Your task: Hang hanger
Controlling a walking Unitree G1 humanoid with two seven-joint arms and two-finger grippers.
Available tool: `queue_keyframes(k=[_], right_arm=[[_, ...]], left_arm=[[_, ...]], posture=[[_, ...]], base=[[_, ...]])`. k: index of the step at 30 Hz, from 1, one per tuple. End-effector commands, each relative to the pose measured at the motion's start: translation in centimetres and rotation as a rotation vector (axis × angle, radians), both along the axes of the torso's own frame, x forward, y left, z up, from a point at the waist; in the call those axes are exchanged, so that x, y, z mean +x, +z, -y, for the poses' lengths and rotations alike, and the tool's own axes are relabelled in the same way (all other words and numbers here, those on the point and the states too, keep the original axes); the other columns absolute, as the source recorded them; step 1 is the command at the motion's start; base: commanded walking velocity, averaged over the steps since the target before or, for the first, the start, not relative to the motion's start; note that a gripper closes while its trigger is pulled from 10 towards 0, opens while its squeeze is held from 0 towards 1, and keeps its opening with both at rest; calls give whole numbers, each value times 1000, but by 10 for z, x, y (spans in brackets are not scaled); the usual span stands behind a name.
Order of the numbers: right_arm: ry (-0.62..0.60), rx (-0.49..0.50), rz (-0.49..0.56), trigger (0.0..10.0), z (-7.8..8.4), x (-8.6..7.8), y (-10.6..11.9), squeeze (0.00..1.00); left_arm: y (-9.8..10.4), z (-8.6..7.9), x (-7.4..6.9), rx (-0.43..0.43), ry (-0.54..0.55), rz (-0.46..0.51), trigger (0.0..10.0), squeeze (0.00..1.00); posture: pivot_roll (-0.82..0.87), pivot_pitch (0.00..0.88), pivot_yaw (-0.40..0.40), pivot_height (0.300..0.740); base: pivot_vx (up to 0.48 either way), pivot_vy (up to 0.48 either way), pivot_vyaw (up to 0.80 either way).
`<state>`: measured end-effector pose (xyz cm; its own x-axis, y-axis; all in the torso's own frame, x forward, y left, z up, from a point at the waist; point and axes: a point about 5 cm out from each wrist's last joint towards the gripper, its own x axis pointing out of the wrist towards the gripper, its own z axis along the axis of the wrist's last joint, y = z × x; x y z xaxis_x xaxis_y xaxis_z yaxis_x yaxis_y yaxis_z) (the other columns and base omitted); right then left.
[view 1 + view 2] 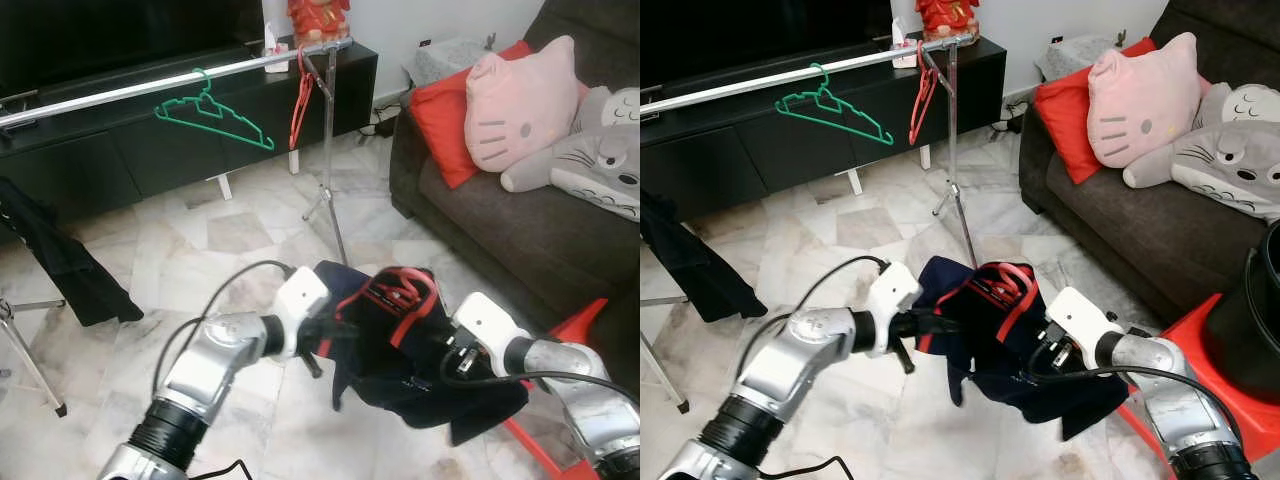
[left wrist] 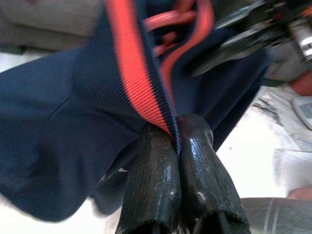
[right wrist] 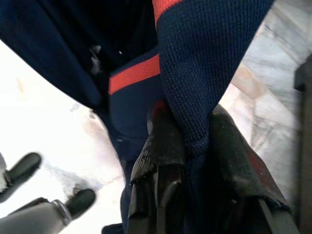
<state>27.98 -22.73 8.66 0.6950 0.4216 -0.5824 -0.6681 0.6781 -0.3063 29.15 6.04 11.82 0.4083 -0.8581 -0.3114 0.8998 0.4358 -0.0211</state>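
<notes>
Left pincer and right pincer both clamp the navy garment between them; its red hanger sits at 12 o'clock.

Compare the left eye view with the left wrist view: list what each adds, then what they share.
Left eye view: the rail with a green hanger on it, and the sofa with a pink cushion.
Left wrist view: a close look at the left tool, its fingers pinched shut on the garment's red-striped edge.
Both: the navy garment bunched around a red hanger, with the right tool gripping its other side.
</notes>
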Motion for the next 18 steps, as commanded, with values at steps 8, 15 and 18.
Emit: queue_keyframes(k=[8,15,18], right_arm=[[55,72,56,10000,-18,6,21,0],[76,96,72,10000,-29,9,26,0],[78,107,75,10000,-32,10,27,0]], left_arm=[[1,21,-16,-2,-91,19,10000,0],[-11,18,-28,104,-221,33,10000,729],[-11,19,-28,106,-231,38,10000,1000]], posture=[[-161,0,33,740],[-153,5,31,740],[-149,6,32,740]], base=[[0,0,0],[0,0,0],[0,0,0]])
